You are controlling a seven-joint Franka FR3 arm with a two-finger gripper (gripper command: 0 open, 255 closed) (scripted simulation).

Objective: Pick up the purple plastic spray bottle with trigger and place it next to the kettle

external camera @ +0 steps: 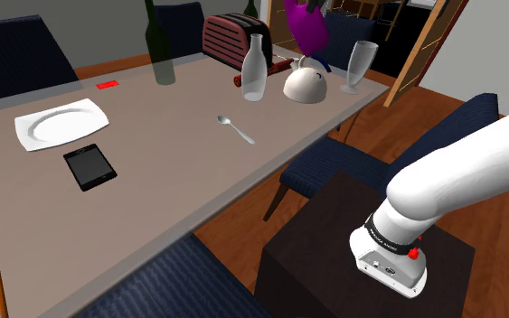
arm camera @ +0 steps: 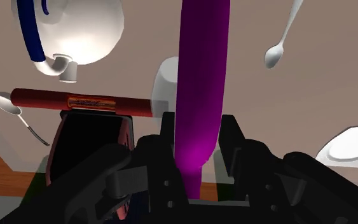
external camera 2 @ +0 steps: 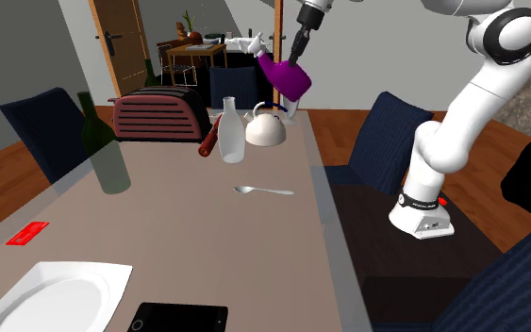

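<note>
**Q:** What is the orientation of the purple spray bottle [external camera 2: 289,77]?

**A:** Tilted. Its long axis runs on a slant. The white trigger head [external camera 2: 247,45] is the high end and points to the second exterior view's left. The rounded base is the low end, toward that view's right. In the wrist view the body passes between the fingers [arm camera: 166,127] as one long purple column.

**Q:** Where is it located?

**A:** In the air, clear of the table [external camera 2: 207,236]. It hangs above the white kettle [external camera 2: 265,127], slightly to the second exterior view's right of it, at the table's toaster [external camera 2: 159,115] end. It does not touch the kettle.

**Q:** What is the tool status?

**A:** The gripper [external camera 2: 296,52] is clamped on the bottle's body. One black finger presses each side, and the gap between them equals the body's width. It contacts nothing else.

**Q:** What is the arm's pose?

**A:** The arm [external camera 2: 461,113] rises from its base on the dark stand [external camera: 334,244] and bends at a high elbow. From there it extends toward the second exterior view's left. The wrist angles downward over the table's far end, so the gripper meets the bottle from above.
</note>
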